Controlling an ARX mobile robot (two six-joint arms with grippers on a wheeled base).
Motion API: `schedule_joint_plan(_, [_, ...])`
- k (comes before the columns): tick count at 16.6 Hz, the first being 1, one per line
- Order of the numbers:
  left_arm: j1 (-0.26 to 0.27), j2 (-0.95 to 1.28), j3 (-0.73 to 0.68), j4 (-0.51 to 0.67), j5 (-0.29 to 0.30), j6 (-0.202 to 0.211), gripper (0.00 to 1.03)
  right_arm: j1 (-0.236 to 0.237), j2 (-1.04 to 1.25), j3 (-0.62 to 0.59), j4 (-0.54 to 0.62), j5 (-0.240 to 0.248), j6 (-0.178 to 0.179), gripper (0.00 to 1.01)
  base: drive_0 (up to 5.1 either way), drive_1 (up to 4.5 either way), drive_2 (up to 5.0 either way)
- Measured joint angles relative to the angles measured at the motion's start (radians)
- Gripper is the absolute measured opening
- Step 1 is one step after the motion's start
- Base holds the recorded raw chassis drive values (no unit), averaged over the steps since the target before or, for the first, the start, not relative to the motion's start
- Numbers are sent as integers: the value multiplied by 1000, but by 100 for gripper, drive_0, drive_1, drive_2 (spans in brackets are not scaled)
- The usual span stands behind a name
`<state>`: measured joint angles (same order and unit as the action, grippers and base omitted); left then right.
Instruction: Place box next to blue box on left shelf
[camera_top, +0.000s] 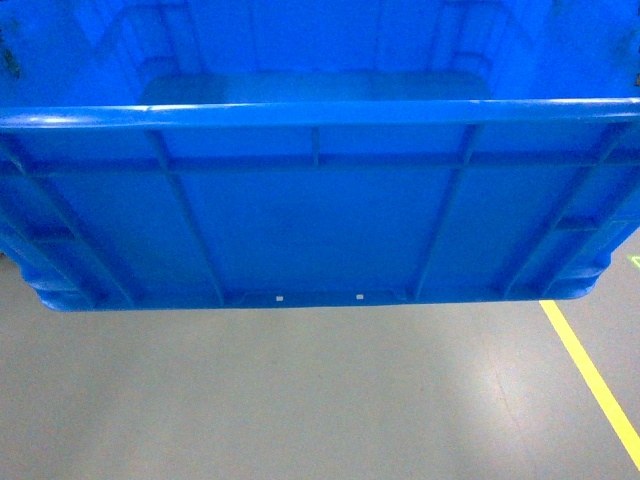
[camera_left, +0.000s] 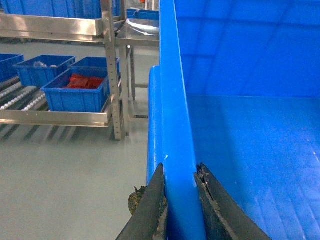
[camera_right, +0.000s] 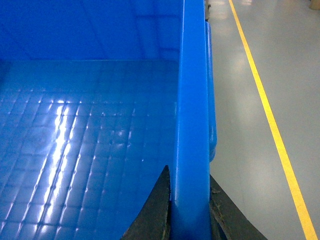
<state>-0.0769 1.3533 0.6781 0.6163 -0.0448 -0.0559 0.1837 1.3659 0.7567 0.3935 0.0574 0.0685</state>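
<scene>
Gleaming grey floor (camera_top: 300, 400), yellow line (camera_top: 590, 375), box (camera_top: 320, 210) aloft

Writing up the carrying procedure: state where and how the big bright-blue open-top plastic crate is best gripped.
Grip the big bright-blue open-top plastic crate by its thick top rim, one side wall each. Come from above, one finger inside and one outside the wall, as the left gripper and right gripper do now. The upright, thin walls fit between the fingers; the crate is too wide for one.

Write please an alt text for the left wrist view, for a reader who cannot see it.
The left tool clamps the rim of a large blue crate, one finger on each side of its wall. To the left, across a grey floor, a metal roller shelf holds smaller blue bins, one containing red items.
</scene>
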Motion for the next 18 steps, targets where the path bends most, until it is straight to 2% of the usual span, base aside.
schedule_joint_plan(18, [0,-1,0,-1,1,0,10,0,0,0,-7,1,1,10,-5,421,-431])
